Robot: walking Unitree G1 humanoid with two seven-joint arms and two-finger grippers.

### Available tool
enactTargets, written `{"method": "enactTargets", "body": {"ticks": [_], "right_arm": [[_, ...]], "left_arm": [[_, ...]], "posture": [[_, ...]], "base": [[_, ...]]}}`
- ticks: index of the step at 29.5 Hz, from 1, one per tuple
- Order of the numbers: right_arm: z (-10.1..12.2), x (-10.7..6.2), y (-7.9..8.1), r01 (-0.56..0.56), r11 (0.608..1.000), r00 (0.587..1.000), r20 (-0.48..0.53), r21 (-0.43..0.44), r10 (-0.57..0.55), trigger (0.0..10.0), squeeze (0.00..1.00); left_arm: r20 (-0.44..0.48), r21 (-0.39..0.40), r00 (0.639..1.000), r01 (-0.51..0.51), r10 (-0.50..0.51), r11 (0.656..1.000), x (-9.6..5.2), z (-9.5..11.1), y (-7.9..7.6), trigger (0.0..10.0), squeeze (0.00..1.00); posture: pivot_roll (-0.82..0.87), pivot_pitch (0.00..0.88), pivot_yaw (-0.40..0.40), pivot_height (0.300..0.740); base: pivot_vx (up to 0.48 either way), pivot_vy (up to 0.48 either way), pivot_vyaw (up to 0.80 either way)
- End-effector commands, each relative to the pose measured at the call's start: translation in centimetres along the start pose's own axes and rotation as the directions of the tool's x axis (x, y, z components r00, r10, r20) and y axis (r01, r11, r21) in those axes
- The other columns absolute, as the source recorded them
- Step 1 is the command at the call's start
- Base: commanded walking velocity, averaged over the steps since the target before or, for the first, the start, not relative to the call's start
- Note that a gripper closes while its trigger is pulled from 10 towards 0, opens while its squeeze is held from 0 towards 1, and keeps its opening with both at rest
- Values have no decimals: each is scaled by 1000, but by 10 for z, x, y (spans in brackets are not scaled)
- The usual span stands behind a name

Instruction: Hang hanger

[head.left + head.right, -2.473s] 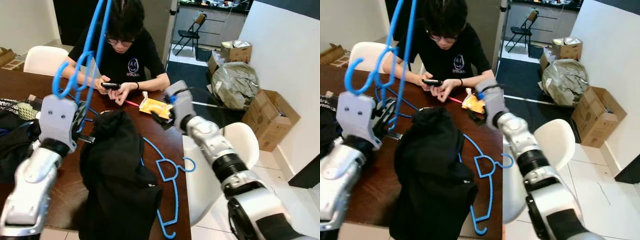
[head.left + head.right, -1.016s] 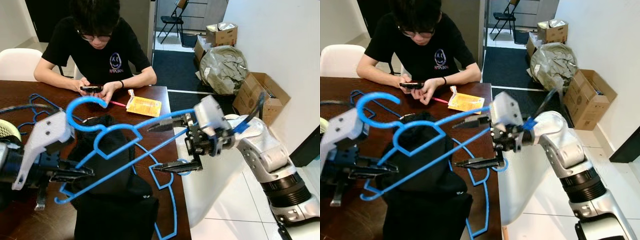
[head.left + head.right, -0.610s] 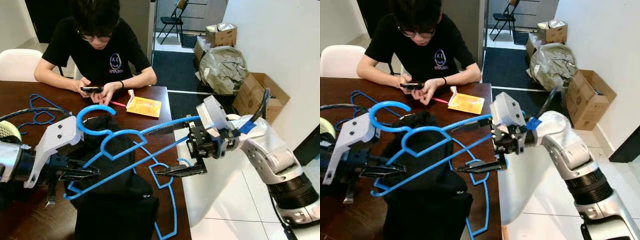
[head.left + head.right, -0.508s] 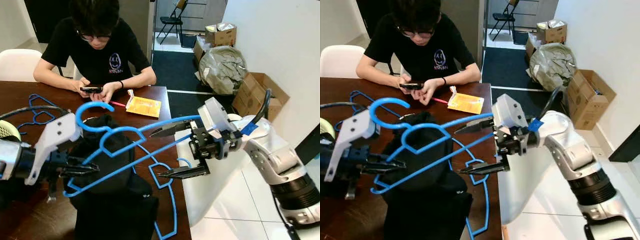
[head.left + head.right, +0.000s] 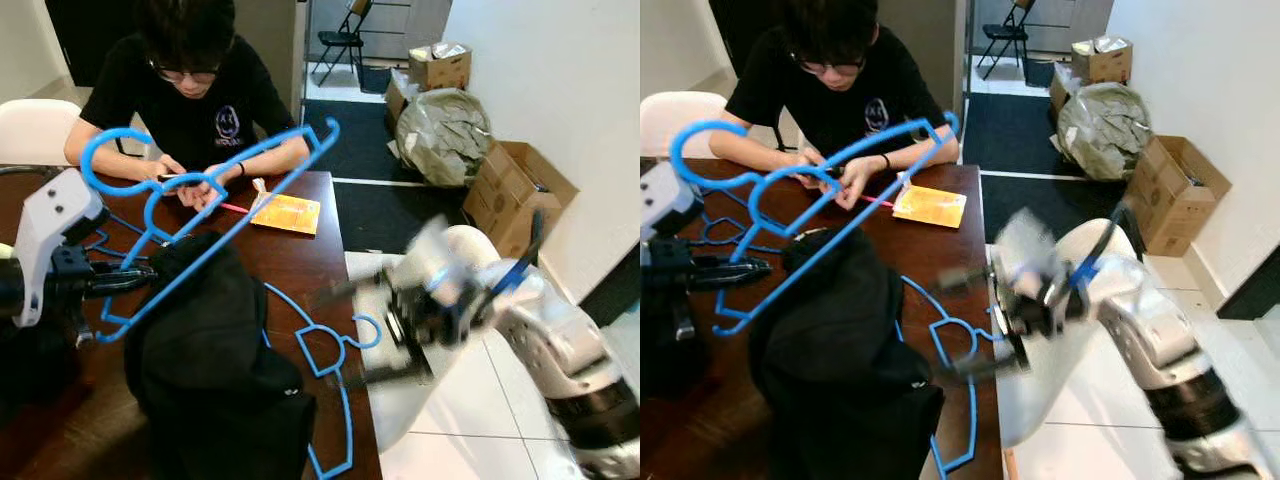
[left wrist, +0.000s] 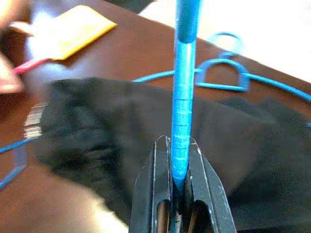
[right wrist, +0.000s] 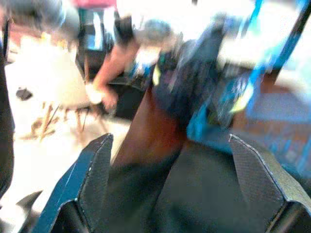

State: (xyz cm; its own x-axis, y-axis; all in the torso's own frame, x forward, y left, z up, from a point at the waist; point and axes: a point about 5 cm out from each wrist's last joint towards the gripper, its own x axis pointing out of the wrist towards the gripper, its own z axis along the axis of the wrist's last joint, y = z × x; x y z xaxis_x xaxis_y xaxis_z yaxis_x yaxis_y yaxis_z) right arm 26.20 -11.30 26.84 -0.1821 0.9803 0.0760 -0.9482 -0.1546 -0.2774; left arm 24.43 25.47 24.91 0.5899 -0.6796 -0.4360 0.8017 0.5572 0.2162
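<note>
Your left pincer (image 5: 120,280) pinches the blue hanger (image 5: 205,215) by its sloping shoulder, holding it tilted above the black garment (image 5: 215,350) on the bench (image 5: 320,250). Step in hand: carrying. Next, find a rail. Your right pincer (image 5: 365,335), spread and empty, hangs blurred beyond the bench edge.

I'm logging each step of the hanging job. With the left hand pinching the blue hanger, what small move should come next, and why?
Probably lift the blue hanger clear of the black garment: the left hand is shut on its shoulder, low over the table.
</note>
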Motion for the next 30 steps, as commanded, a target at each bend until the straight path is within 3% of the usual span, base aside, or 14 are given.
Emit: {"method": "enactTargets", "body": {"ticks": [1, 2, 4, 7, 9, 10, 11, 14, 20, 30], "right_arm": [[21, -3, -5, 41, 998, 992, 122, -44, -35, 10000, 0], [21, -3, -5, 41, 998, 992, 122, -44, -35, 10000, 0], [41, -5, -9, 56, 994, 970, 239, -93, -32, 10000, 0], [49, -1, -14, 86, 987, 965, 256, -134, -50, 10000, 0], [46, 3, -16, 103, 983, 975, 212, -153, -70, 10000, 0], [37, 10, -20, 125, 977, 986, 133, -171, -103, 10000, 0], [37, 10, -20, 125, 977, 986, 133, -171, -103, 10000, 0], [-5, 40, -18, 68, 986, 994, -77, -155, -80, 10000, 0], [-19, 47, -18, 56, 988, 987, -144, -143, -76, 10000, 0], [-25, 44, -22, 59, 984, 967, -237, -166, -98, 10000, 0]], "left_arm": [[-17, -24, 996, 82, -82, 996, 10, -6, -12, 10000, 0], [-17, -24, 996, 82, -82, 996, 10, -6, -12, 10000, 0], [-26, -34, 990, 135, -136, 990, 19, -10, -20, 10000, 0], [-17, -40, 987, 158, -159, 987, 26, -11, -24, 10000, 0], [-11, -41, 986, 163, -164, 986, 28, -10, -25, 10000, 0], [-6, -40, 985, 171, -171, 984, 31, -10, -27, 10000, 0], [-6, -40, 985, 171, -171, 984, 31, -10, -27, 10000, 0], [-8, -36, 975, 222, -222, 974, 41, -10, -36, 10000, 0], [-19, -24, 964, 265, -265, 964, 47, -9, -42, 10000, 0], [-158, 35, 942, 306, -297, 951, 54, -17, -47, 10000, 0]], "posture": [[133, 0, -22, 740], [133, 0, -22, 740], [131, 0, -19, 740], [130, 0, -18, 740], [130, 0, -18, 740], [124, 0, -13, 740], [124, 0, -13, 740], [130, 0, -17, 740], [132, 0, -19, 740], [121, 0, -12, 740]], "base": [[0, 0, 0], [0, 0, 0], [0, 0, 0], [0, 0, 0], [0, 0, 0], [0, 0, 0], [0, 0, 0], [0, 0, 0], [0, 0, 0], [0, 0, 0]]}}
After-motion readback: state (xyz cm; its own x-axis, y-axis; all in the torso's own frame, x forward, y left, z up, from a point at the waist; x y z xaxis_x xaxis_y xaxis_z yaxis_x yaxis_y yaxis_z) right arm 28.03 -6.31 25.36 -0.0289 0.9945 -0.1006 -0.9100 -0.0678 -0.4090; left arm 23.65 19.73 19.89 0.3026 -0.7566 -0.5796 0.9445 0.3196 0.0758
